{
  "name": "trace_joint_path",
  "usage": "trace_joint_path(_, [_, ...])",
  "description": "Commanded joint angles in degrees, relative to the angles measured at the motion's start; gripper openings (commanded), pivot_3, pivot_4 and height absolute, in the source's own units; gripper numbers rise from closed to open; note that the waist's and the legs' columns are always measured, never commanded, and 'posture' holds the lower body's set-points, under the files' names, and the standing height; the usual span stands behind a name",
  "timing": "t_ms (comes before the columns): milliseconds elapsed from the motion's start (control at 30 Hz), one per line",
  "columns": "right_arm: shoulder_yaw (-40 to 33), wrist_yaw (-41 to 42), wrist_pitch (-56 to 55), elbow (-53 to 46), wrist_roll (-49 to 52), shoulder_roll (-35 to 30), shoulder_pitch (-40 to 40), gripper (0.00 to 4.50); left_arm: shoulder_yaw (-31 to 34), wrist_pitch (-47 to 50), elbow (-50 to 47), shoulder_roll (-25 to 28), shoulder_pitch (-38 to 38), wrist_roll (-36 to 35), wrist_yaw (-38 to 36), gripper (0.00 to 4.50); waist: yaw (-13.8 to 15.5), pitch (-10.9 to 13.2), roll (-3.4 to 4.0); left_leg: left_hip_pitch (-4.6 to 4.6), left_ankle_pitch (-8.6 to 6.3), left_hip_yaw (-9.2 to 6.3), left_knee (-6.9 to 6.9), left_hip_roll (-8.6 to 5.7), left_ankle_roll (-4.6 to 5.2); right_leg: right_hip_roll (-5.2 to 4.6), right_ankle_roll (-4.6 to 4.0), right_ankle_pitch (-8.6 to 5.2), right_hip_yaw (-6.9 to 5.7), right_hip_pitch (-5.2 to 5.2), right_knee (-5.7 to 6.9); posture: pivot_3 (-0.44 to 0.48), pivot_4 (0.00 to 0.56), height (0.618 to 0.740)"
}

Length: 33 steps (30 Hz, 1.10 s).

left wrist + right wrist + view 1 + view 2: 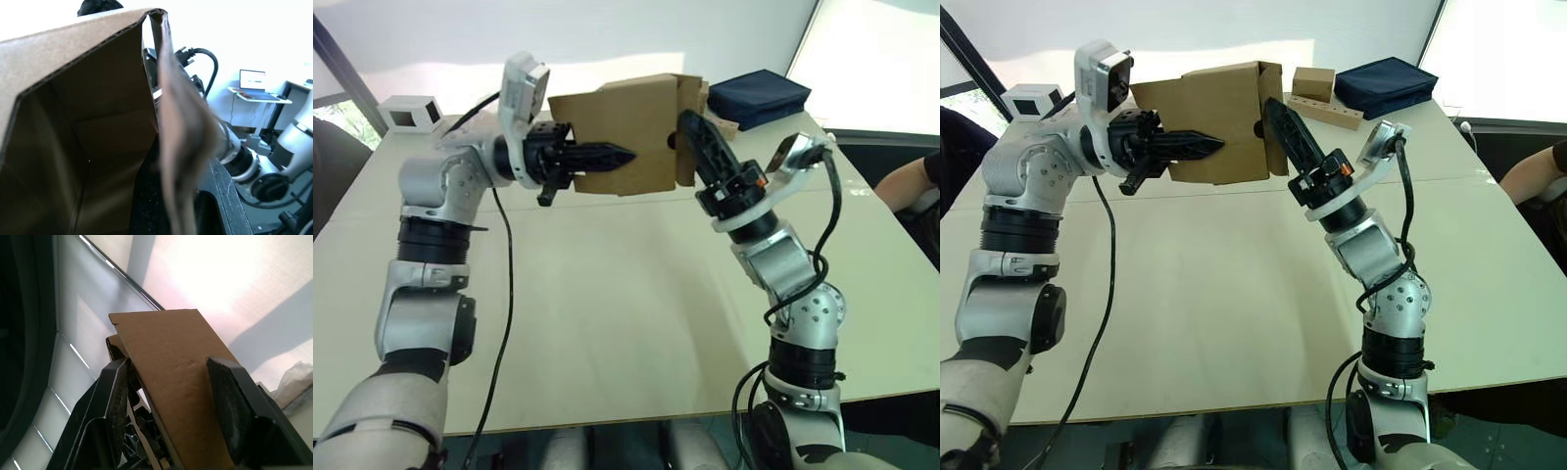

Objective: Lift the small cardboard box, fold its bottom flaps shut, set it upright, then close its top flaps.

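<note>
A pale table (607,323) spread under both arms. Held in the air above its far half, toward 12 o'clock, was the small cardboard box (626,132). The left gripper (607,155) lay flat against the box's front face from 9 o'clock, its fingers pressed together. The right gripper (171,396) reached up from 3 o'clock, its fingers spread with a box flap standing between them. A dark blue bag (1386,85) sat at 1 o'clock, a white box (411,112) at 10 o'clock.
</note>
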Motion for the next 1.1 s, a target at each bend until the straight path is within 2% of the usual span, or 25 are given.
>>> trace_joint_path(33, [1.7, -0.2, -0.2, -3.4, 1.0, 1.4, -0.9, 2.54, 1.2, -1.4, -0.5, -0.3, -2.1, 0.0, 0.4, 0.00, -0.2, 0.0, 0.00, 0.00, 0.00, 0.00, -0.01, 0.00, 0.00, 0.00, 0.00, 0.00, 0.00, 0.00, 0.00, 0.000, 0.150, 0.740])
trace_joint_path(267, [2.8, 0.0, 0.5, -3.8, 0.9, 2.3, 0.2, 2.54, 1.6, -1.5, -0.1, -0.7, -2.6, -0.4, 0.7, 0.00, -0.3, 0.0, 0.00, 0.00, 0.00, 0.01, -0.03, 0.00, 0.00, 0.00, 0.00, 0.00, 0.00, -0.02, 0.00, 0.000, 0.150, 0.740])
trace_joint_path(700, [5.6, 3.3, 1.4, -3.5, -5.7, -0.5, 0.7, 2.54, 1.8, -0.4, -1.1, -0.6, -1.9, -1.2, 0.4, 0.00, -0.3, 0.0, 0.01, 0.00, 0.00, 0.01, -0.03, 0.00, 0.00, 0.00, 0.00, 0.00, 0.00, -0.02, -0.01, 0.000, 0.150, 0.740])
trace_joint_path(867, [3.9, 4.2, 2.5, -4.4, -1.8, -1.2, 1.1, 2.54, 1.7, -0.4, -1.1, -0.5, -1.7, -1.1, 0.2, 0.00, -0.3, 0.0, 0.01, 0.00, 0.00, 0.01, -0.03, 0.00, 0.00, 0.00, 0.00, 0.00, 0.00, -0.02, -0.01, 0.000, 0.150, 0.740])
trace_joint_path(1100, [-0.2, 6.8, 5.1, -4.0, 1.9, -8.0, 4.4, 2.54, 1.9, 0.7, -1.7, 0.8, -1.7, -1.4, -1.1, 0.00, -0.3, 0.0, 0.01, 0.00, -0.01, 0.01, -0.03, 0.00, 0.03, -0.01, 0.00, 0.00, 0.00, 0.00, -0.02, 0.000, 0.150, 0.740])
